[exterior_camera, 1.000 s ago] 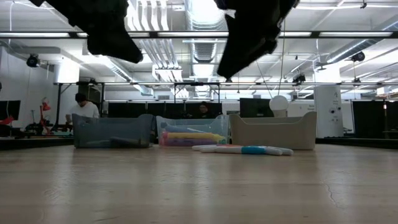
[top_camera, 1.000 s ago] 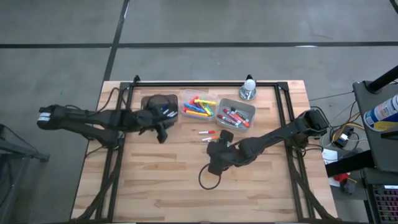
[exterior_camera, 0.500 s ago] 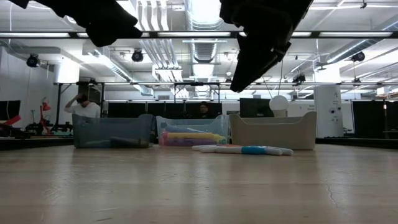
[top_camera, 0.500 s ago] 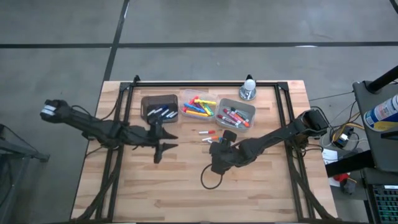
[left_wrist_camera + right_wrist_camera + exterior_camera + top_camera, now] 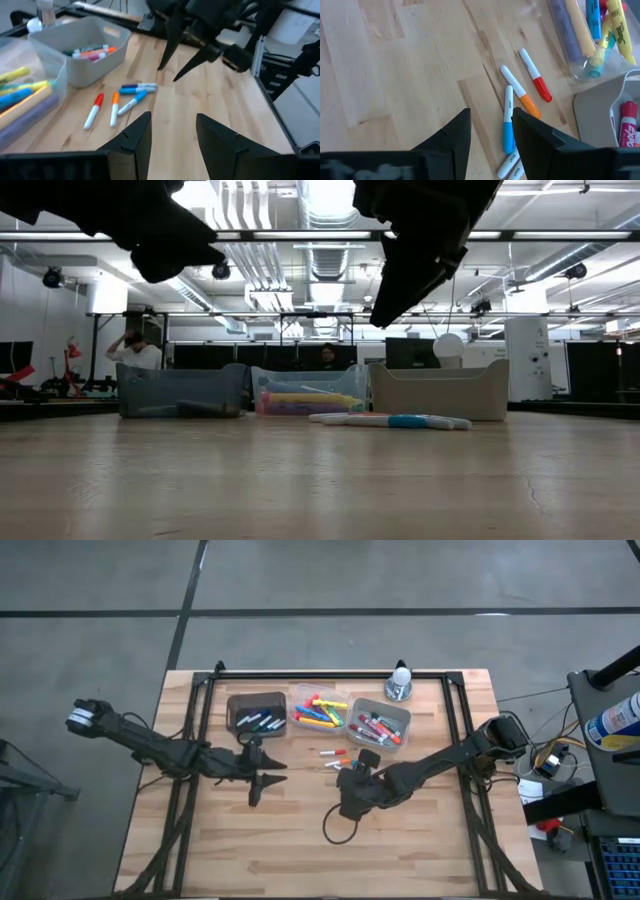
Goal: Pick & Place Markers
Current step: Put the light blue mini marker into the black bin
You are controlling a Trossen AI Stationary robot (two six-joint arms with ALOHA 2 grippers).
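Observation:
Several loose markers [image 5: 333,758] lie flat on the wood between the two grippers: red-, orange- and blue-capped white pens [image 5: 512,102] [image 5: 117,102] [image 5: 390,420]. More markers sit in three bins at the far side: a dark bin [image 5: 257,710], a clear bin [image 5: 318,711] of neon ones, and a grey bin [image 5: 379,723]. My left gripper [image 5: 268,780] [image 5: 172,130] hangs open above the table, on the near-left side of the loose markers. My right gripper [image 5: 346,778] [image 5: 490,130] [image 5: 167,73] hangs open just above them on their near side.
A white lamp-like object [image 5: 400,683] stands at the far edge. Black frame rails [image 5: 455,720] run along the table's sides. A black cable loop [image 5: 335,826] lies near the right arm. People sit in the room [image 5: 135,352] behind. Bare wood spreads toward the near edge [image 5: 300,860].
My left gripper has drawn back from over the dark bin toward the table's near edge and now hangs beside the loose markers. Markers now show in the dark bin where the gripper was. The loose markers have not moved.

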